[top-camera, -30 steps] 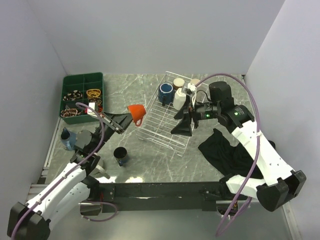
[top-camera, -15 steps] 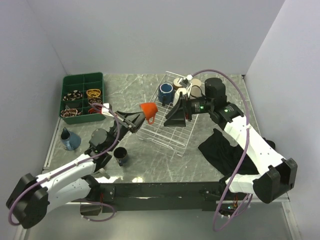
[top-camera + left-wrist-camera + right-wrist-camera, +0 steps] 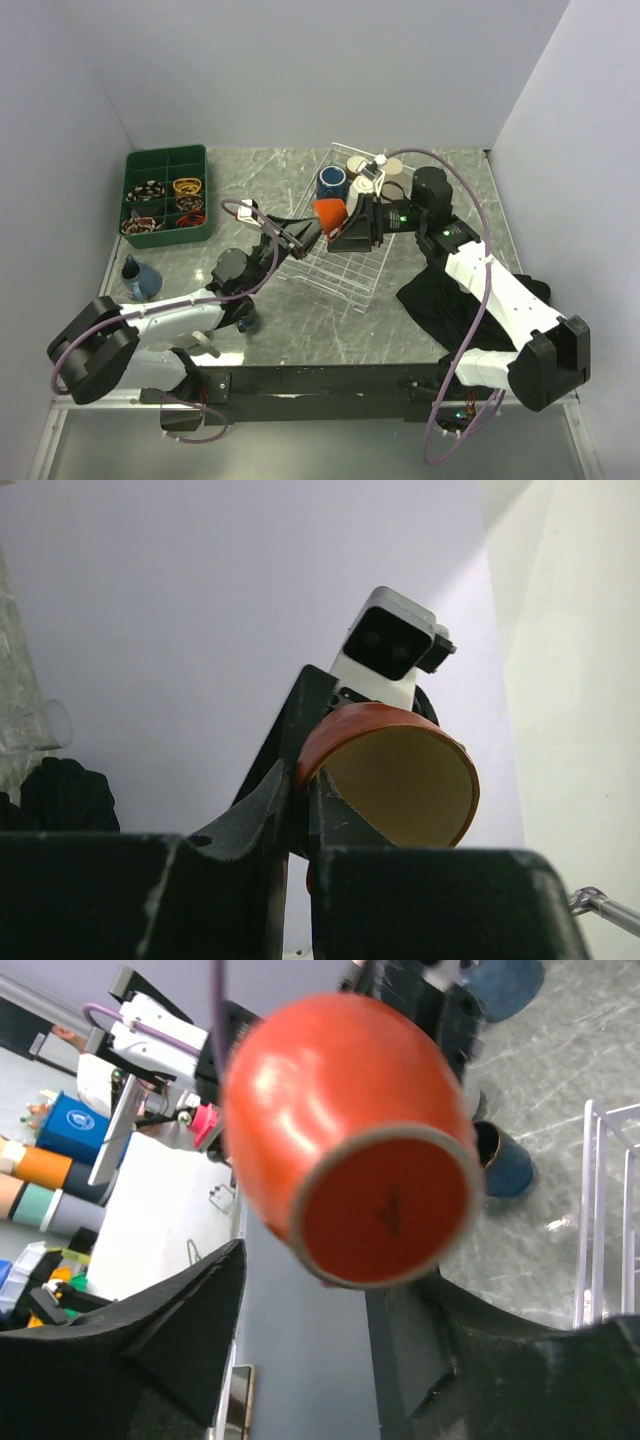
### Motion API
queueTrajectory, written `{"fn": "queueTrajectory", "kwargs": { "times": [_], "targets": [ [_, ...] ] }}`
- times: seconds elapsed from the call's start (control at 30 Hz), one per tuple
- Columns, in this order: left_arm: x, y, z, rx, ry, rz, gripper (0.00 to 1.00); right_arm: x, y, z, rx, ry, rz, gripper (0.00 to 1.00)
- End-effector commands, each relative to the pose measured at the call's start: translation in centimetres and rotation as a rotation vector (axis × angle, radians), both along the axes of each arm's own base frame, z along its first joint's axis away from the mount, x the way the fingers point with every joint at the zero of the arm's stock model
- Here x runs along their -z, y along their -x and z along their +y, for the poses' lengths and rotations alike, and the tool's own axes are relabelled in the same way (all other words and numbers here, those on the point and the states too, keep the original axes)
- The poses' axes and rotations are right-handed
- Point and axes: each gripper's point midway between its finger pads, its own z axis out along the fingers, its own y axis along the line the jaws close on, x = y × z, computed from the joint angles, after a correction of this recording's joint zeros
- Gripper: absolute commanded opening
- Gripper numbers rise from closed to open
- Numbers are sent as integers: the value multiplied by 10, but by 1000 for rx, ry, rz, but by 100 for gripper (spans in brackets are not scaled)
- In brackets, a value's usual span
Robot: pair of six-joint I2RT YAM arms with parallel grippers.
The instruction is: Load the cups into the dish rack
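Note:
My left gripper (image 3: 305,230) is shut on the rim of the small orange cup (image 3: 330,213) and holds it in the air over the white wire dish rack (image 3: 335,268). In the left wrist view the fingers (image 3: 268,805) pinch the cup's wall (image 3: 400,770). My right gripper (image 3: 352,232) is open and faces the cup's base (image 3: 385,1205), with its fingers (image 3: 190,1320) spread on either side and not touching it. A dark blue mug (image 3: 332,182) and two cream cups (image 3: 357,165) stand at the rack's far end. A navy cup (image 3: 243,318) is half hidden under my left arm.
A blue cone-shaped thing stands at the table's left edge. The dark green compartment tray (image 3: 165,160) stands at the back left. A black cloth (image 3: 445,300) lies right of the rack under my right arm. Grey walls close in the table.
My left gripper has carried the orange cup rightward from beside the rack to over it. My right gripper has shifted left and now faces the cup.

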Motion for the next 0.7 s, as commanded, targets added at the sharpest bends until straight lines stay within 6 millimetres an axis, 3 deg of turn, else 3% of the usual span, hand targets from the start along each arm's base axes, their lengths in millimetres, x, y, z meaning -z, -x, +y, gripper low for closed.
{"fn": "queueTrajectory", "kwargs": {
  "times": [0.0,0.2,0.43,0.57,0.67],
  "targets": [
    [-53,13,1,24,168,-104,1,-28,2,-13,28,-93,-49,60],
    [-47,13,-14,38,137,-103,1,-29,-13,-29,112,-123,-27,38],
    [-41,16,-30,82,129,-110,1,-32,-14,-37,133,-141,-33,19],
    [-37,18,-39,116,130,-111,1,-35,-12,-39,125,-150,-39,0],
    [-32,19,-45,142,136,-115,12,-34,-12,-41,137,-150,-51,0]
  ]
}}
